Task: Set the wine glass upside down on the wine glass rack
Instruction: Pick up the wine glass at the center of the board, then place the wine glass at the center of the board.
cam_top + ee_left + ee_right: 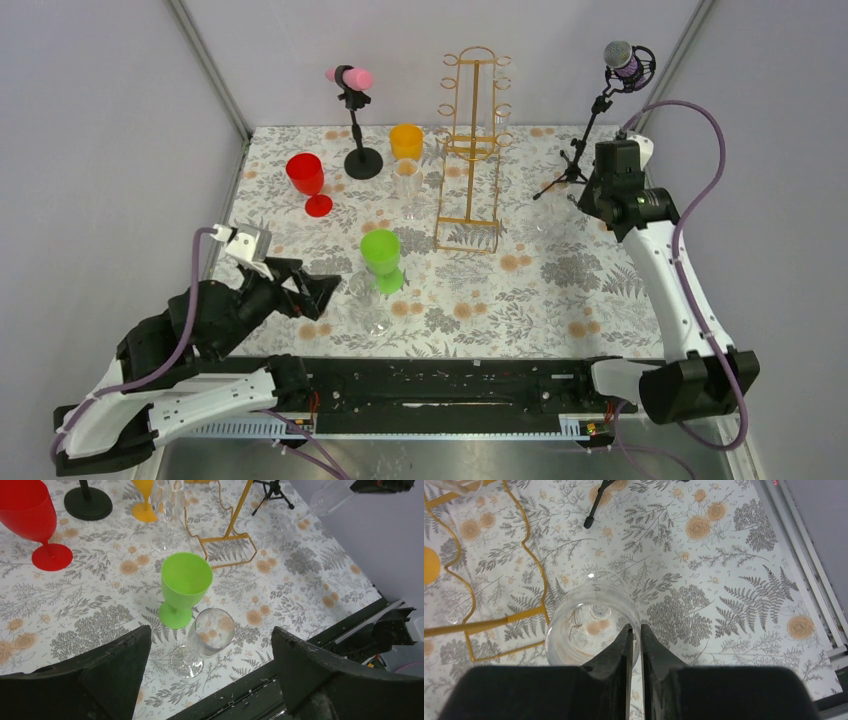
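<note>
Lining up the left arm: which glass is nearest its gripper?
The clear glass beside the green cup, just ahead of the left gripper; others stand farther.

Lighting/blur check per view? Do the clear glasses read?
Top external: even soft light, weak shadows; the clear glass near the green cup nearly vanishes into the cloth. Left wrist: that glass sharp, near fingers dark. Right wrist: held wine glass sharp, small glare on its rim.

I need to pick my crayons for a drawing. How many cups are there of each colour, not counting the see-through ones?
Red cup: 1
Orange cup: 1
Green cup: 1
Total: 3
</note>
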You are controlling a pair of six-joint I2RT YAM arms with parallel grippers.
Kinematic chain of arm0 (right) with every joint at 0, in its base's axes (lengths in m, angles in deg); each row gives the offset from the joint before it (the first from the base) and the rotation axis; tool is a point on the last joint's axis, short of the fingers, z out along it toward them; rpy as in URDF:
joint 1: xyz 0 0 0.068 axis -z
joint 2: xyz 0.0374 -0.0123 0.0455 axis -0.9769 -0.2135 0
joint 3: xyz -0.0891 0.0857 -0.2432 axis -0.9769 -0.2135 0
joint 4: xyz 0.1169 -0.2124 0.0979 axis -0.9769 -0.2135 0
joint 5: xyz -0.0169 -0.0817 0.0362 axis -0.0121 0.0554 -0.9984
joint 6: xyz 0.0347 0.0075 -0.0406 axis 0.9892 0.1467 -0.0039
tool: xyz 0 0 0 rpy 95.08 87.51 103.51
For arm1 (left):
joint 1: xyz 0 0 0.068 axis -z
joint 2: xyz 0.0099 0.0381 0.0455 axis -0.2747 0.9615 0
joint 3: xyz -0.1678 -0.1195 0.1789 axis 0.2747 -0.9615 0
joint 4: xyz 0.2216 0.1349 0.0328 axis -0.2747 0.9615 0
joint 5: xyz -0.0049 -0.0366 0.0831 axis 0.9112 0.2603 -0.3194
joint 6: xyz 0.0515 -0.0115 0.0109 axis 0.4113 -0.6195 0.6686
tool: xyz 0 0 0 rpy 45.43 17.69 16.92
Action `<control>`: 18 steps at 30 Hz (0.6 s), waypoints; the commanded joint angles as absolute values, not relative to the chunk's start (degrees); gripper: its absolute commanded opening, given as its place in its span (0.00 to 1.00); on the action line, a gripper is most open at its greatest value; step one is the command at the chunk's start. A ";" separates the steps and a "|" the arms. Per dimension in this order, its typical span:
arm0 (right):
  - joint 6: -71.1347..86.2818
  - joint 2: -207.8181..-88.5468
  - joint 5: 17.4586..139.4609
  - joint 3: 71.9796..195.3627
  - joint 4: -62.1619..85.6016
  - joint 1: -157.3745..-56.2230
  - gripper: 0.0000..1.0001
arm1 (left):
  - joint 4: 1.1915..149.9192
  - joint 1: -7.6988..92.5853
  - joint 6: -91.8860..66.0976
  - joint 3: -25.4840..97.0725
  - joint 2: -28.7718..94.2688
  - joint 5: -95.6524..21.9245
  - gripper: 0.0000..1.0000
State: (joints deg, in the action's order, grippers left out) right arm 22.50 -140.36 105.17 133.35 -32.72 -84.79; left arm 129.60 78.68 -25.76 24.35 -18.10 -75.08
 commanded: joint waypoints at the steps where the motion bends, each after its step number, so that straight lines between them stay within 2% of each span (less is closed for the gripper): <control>1: 25.08 -134.38 107.17 133.66 -38.48 -88.29 0.00 | 128.48 78.43 -24.87 30.50 -16.47 -74.49 0.90; 10: 29.03 -133.81 112.54 135.74 -52.74 -105.40 0.00 | 133.70 78.44 -24.91 35.54 -5.79 -72.27 0.90; 18: 32.23 -134.87 115.10 137.22 -61.27 -118.19 0.00 | 128.49 78.48 -25.48 34.32 -4.63 -68.60 0.90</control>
State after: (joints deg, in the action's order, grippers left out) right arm 28.81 -134.24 110.90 133.59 -55.67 -113.75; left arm 131.83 78.64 -25.74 33.97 -3.76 -70.99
